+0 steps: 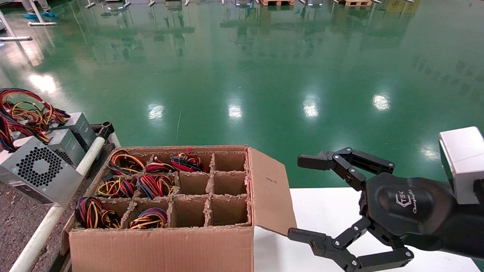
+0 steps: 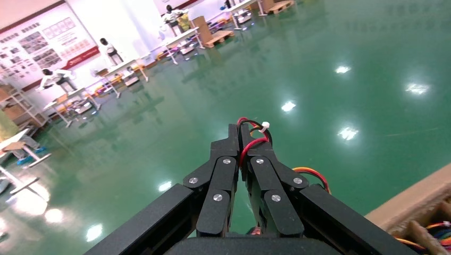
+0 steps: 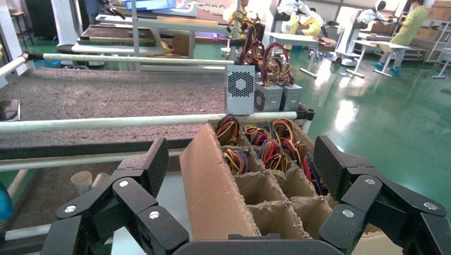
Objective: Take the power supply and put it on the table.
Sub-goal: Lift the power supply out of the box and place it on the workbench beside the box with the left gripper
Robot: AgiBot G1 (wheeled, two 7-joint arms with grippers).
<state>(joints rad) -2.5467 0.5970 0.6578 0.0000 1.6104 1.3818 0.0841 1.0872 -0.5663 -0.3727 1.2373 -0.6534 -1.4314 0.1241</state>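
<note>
Three grey power supplies (image 1: 38, 170) with fan grilles and coloured wire bundles stand on the dark speckled table (image 1: 15, 223), by its white tube rail (image 1: 49, 221). The right wrist view shows them (image 3: 240, 89) beyond the box. My left gripper (image 2: 239, 130) is out of the head view. It is shut, pinching red and black wires (image 2: 253, 144) tied with a white zip tie. What hangs from those wires is hidden. My right gripper (image 1: 298, 197) is open and empty over the white tabletop, to the right of the box; in its wrist view the right gripper (image 3: 242, 159) faces the box.
A cardboard box (image 1: 162, 245) with a divider grid sits between the table and the white tabletop (image 1: 332, 211). Its left cells hold wire coils (image 1: 151, 185); the right cells are empty. One flap (image 1: 270, 189) leans out to the right. Green floor lies beyond.
</note>
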